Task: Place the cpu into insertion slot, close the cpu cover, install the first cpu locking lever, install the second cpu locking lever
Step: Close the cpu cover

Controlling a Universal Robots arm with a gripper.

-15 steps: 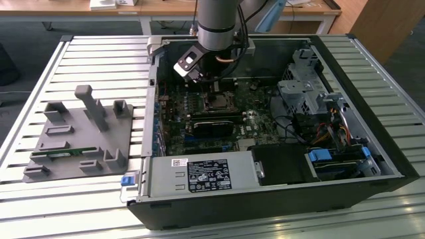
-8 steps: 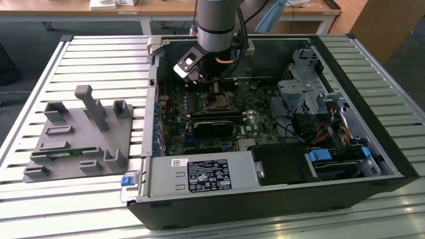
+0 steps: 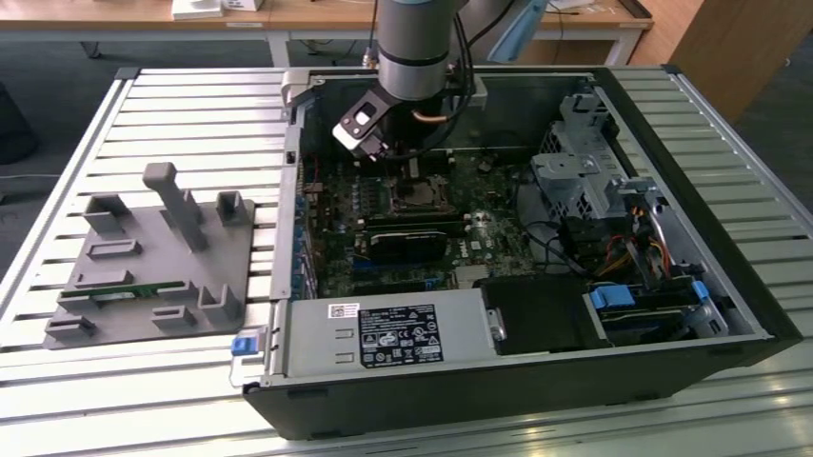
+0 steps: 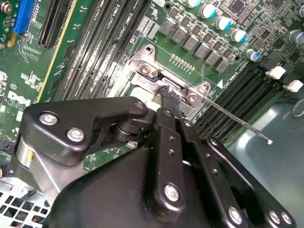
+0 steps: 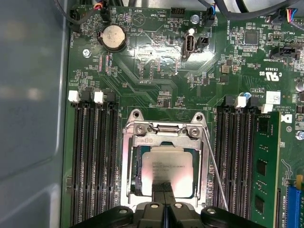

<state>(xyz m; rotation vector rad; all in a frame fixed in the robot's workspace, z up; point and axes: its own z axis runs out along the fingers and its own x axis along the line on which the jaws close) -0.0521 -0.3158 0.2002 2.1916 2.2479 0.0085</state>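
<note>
The gripper [image 5: 162, 186], jaws shut together on nothing, has its tip at the edge of the cpu [image 5: 167, 166], which sits in the socket directly beneath with the cover [image 5: 164, 139] seemingly down, so a sideways slip could scratch it or snag the unlatched lever [image 5: 216, 175] just beside.

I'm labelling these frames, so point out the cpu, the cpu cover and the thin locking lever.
cpu [image 5: 167, 166]: first wrist view, middle of its metal top.
cpu cover [image 5: 166, 141]: first wrist view, frame edge bordering the cpu.
locking lever [image 4: 237, 119]: second wrist view, midway along the thin rod.
</note>
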